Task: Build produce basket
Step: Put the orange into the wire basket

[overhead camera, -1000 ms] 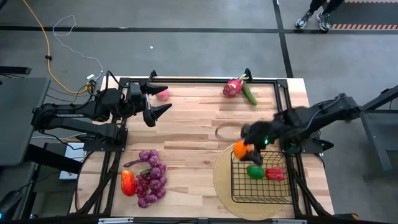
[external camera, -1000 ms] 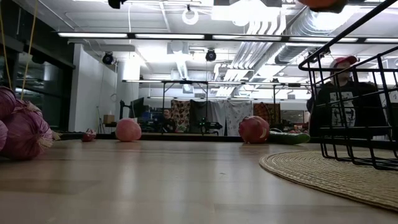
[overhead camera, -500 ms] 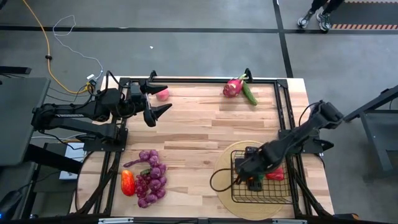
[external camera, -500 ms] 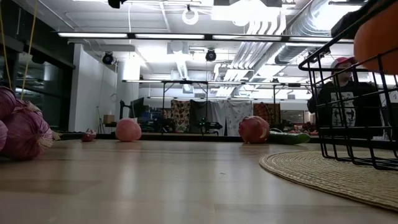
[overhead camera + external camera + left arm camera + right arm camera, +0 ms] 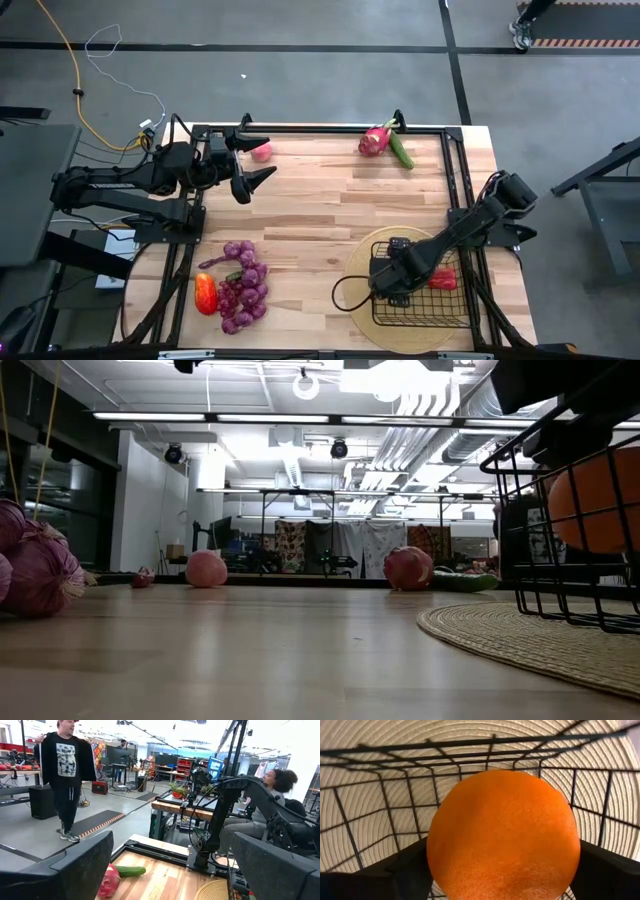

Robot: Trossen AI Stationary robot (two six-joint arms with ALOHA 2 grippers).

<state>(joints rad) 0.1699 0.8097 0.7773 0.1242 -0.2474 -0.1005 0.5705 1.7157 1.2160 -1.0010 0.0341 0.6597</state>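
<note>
The black wire basket [image 5: 450, 305] stands on a round woven mat [image 5: 358, 300] at the near right. My right gripper [image 5: 392, 283] reaches down into its left part, shut on an orange [image 5: 502, 830] that the arm hides from above; the low view shows the orange [image 5: 598, 500] behind the basket wires [image 5: 530, 530]. A red pepper [image 5: 443, 281] lies in the basket. My left gripper [image 5: 246, 166] waits open at the far left, above the table. My right gripper pinches the orange between its two fingers [image 5: 405, 867], one on each of its opposite sides [image 5: 437, 860]. The fingers come from above, pointing down. The orange hangs inside the basket, clear of the basket's floor [image 5: 570, 615].
A string of purple onions, a bunch of grapes and a red-orange pepper [image 5: 206, 294] lie near left. A pink dragon fruit [image 5: 375, 140] and a cucumber [image 5: 401, 150] lie at the far edge, a small pink fruit [image 5: 262, 152] by my left gripper. People stand beyond the table.
My right gripper has sunk and gone toward the table's near edge with the orange, tipping until it points down. The orange has come from above the basket's far left corner down inside the basket.
</note>
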